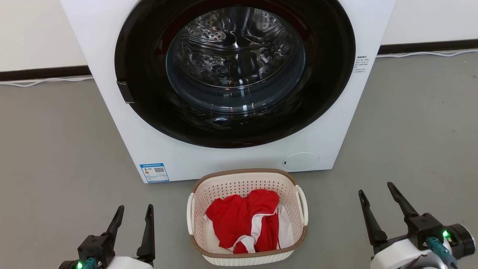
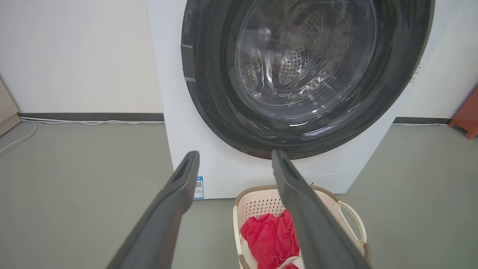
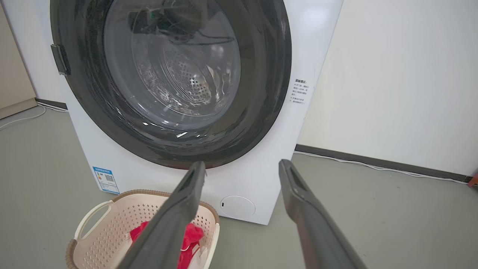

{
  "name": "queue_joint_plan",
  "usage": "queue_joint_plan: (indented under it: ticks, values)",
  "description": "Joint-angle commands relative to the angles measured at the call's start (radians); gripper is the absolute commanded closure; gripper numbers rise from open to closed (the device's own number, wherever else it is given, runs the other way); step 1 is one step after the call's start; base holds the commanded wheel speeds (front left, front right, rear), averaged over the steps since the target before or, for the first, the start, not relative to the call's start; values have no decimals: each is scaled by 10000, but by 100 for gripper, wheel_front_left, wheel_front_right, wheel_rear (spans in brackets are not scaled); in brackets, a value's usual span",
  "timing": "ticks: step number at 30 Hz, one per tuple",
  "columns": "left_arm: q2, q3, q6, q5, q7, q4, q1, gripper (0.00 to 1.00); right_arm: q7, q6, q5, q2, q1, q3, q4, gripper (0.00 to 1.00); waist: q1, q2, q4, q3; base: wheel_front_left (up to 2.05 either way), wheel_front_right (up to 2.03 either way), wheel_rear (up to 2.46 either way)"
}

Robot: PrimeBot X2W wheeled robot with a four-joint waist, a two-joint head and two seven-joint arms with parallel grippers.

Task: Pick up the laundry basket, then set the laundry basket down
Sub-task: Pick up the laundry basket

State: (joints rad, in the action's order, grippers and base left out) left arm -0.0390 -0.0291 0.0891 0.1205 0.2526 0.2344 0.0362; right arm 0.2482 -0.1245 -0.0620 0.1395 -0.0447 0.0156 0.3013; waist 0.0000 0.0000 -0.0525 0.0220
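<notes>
Sitting between left hand (image 1: 135, 206), right hand (image 1: 375, 187): laundry basket (image 1: 242, 185).

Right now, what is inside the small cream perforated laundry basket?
A crumpled red garment with white trim atop white cloth. The laundry basket's floor beneath is covered.

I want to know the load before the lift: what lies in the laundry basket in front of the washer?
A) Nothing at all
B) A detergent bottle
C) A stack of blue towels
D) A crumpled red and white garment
D: in the head view the laundry basket holds a crumpled red and white garment, bunched on its bottom.
</notes>
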Motion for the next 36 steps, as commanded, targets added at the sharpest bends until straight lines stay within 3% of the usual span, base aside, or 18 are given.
queue_joint_plan:
  ticks: [1, 17, 36]
  values:
    - [-112, -270, -41, -28, 91, -208, -105, 0, 136, -62, -45, 86, -234, -192, -199, 0, 0, 0, 1, 7, 0, 0, 0]
    - [-112, -109, -79, 90, 91, -176, -611, 0, 136, -62, 56, -160, -699, 18, -131, 0, 0, 0, 125, 838, 0, 0, 0]
    - [-112, 621, -108, 232, 92, 979, -3013, 0, 136, -62, -94, -564, -2731, 519, 753, 0, 0, 0, 386, 3441, 0, 0, 0]
